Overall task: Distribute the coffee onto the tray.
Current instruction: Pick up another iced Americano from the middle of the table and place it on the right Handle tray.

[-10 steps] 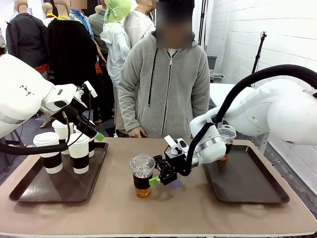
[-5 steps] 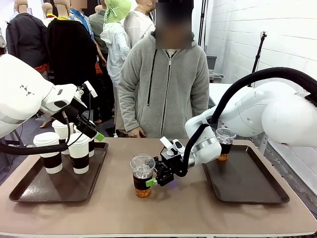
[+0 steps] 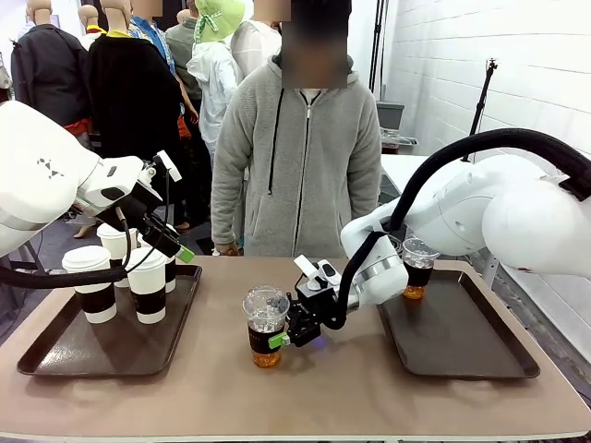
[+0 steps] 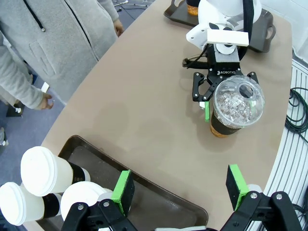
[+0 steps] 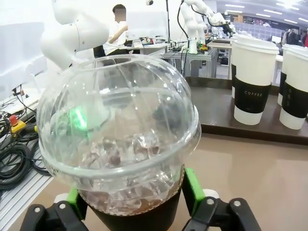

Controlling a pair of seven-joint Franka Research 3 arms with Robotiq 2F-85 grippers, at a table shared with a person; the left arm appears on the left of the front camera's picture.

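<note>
Iced coffees: two clear dome-lidded cups; one (image 3: 265, 325) on the bare desk (image 3: 305, 388) mid-way between trays, other (image 3: 419, 266) on the right tray (image 3: 462, 355)
Paper cups: four white-lidded with black sleeves (image 3: 90, 281), all grouped on the left tray (image 3: 92, 346)
Trays: two, dark, one at each end
Right end effector (image 3: 277, 340): green pads either side of the middle iced cup's base, whether pressing it cannot tell
Left end effector (image 4: 180, 188): spread wide, pinching nothing, raised over the left tray's inner edge
Person (image 3: 300, 157): standing at far side

White brick wall (image 3: 443, 55), brown table (image 3: 305, 388), bright indoor light.
</note>
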